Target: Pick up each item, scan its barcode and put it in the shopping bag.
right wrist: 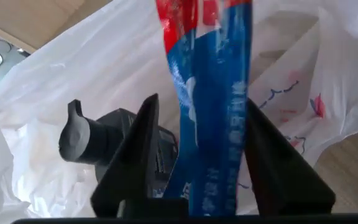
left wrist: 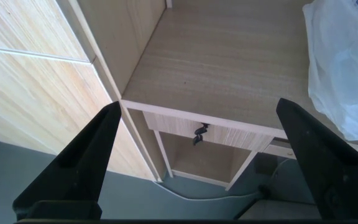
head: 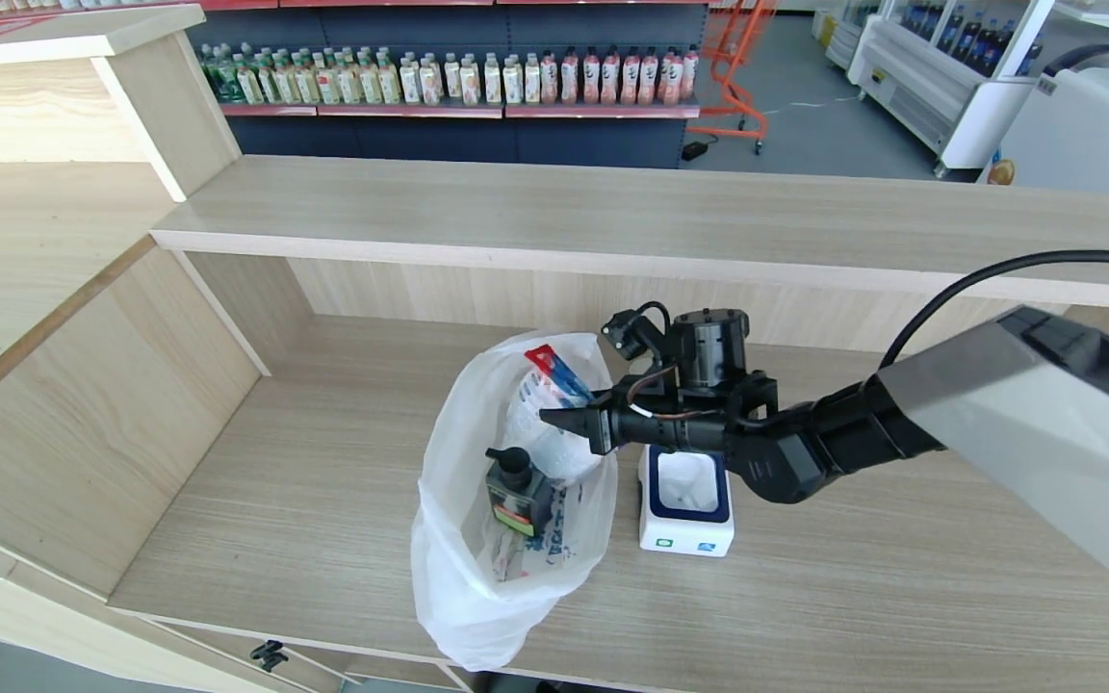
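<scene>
Presently being released: a red-and-blue packet [head: 554,371] was upright between the opening fingers of the right gripper [head: 554,414], just right of the frame's centre in the head view.
Grip detail: the right wrist view showed the right gripper [right wrist: 201,106] with a finger on either side of the packet [right wrist: 213,93], opening around it.
Packet's place: it hung over the mouth of the shopping bag [head: 458,577], its lower part inside the rim, and it was just being let go.
Bagged: a dark pump bottle [head: 519,491] stood inside the bag, below and left of the packet. It also appeared beside the fingers in the right wrist view [right wrist: 98,140].
Scanner: a white-and-blue scanner [head: 687,510] sat on the counter [head: 323,500] just right of the bag, under the right arm.
Left gripper: the left gripper [left wrist: 199,104] had its fingers spread wide and held nothing. It hung off the counter's near edge, with the bag [left wrist: 347,68] to one side.
Progress: one item looked finished and a second was just being released into the bag.
Left to do: opening the fingers to drop the packet. Whether it had been scanned, or whether more items waited, could not be told.
</scene>
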